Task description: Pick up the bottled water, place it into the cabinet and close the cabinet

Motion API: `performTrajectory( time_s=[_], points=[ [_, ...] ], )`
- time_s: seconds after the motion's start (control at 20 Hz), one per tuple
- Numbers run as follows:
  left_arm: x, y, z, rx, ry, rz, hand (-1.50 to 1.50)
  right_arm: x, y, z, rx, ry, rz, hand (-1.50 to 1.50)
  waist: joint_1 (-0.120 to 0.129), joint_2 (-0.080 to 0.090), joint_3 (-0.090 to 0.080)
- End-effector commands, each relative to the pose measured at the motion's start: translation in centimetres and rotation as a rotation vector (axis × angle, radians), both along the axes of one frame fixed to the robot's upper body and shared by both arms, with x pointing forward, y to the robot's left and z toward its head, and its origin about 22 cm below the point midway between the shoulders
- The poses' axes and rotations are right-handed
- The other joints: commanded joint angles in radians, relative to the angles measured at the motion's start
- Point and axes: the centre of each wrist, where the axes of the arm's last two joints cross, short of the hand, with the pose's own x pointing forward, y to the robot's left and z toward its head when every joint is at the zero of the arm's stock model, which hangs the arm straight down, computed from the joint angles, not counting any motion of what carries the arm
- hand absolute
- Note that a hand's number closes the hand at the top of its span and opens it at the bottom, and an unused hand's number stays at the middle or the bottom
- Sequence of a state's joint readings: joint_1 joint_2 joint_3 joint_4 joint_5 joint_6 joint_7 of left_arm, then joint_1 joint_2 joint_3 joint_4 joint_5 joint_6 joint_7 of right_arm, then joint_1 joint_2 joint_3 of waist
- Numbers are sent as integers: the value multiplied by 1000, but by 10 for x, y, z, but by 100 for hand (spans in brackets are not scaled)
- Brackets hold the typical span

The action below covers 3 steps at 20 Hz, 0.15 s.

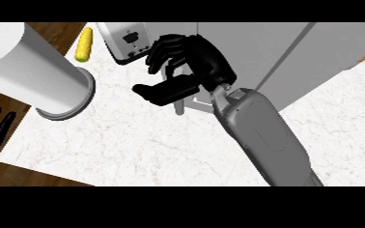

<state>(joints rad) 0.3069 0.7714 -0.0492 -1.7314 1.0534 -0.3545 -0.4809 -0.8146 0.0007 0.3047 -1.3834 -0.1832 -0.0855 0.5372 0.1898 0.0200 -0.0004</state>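
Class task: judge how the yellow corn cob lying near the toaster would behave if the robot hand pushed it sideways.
The corn cob looks rounded and elongated, so it would probably roll. It seems rigid, unlikely to bend. Lying apart from the toaster on the smooth counter, it might also slide.

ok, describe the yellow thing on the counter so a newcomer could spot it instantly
Start at the big white cylinder at the view's left. Just past its upper right, on the marbled counter, lies a corn cob, left of the white appliance that the robot hand partly hides. It is the only yellow thing in view, small and elongated.
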Motion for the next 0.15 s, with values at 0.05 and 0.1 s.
performTrajectory(
  time_s=[0.05, 0.1],
  points=[
    [-3, 3, -1, -1, 7, 7, -150, 36, 1, 21, 105, -19, -176, -150, -1, 23, -2],
    [-5, 1, -4, -10, 9, -6, -150, 36, 0, 25, 120, -32, -190, -150, -2, 24, -3]
  ],
)
